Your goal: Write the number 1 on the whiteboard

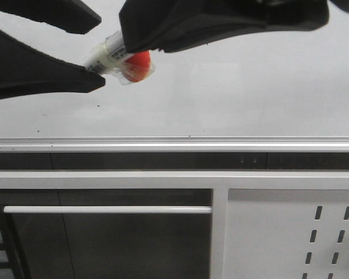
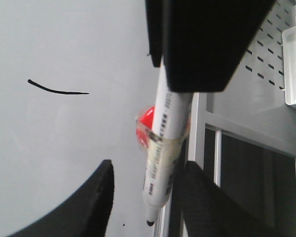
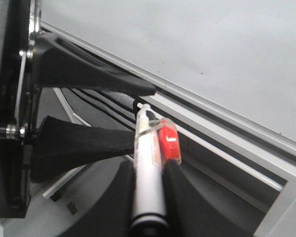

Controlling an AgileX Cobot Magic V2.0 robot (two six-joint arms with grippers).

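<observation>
Step in hand: judged a handover of the white barrel marker with a red piece taped to its side [image 1: 110, 55]. The writing looks done, and 2 end effectors meet on 1 pen.
Task's thing: the number 1, a thin black slightly curved stroke [image 2: 56, 90], is on the glossy white whiteboard [image 1: 250, 87]. It lies beyond the left end effector's finger farther from the pen, well apart from the pen's tip.
Right end effector [image 3: 148, 165]: clamped on the marker's barrel, with the red piece just ahead of its fingers and the black tip pointing away from it.
Left end effector [image 1: 98, 51]: fingers apart, 1 on each side of the marker's tip end. The barrel runs close to 1 finger, and contact cannot be told.
Arm pose: both arms reach low over the board and meet nose to nose. The left comes in from the left and the right from the upper right.
Doing it well: centre the barrel between the left fingers before closing. Grip behind the tip and clear of the tape. The right should let go only once the left is firm.
Risk: an uncapped tip close to the board could leave a stray mark near the silver aluminium frame edge [image 1: 221, 142].
Unclear: whether the tip touches the board.
</observation>
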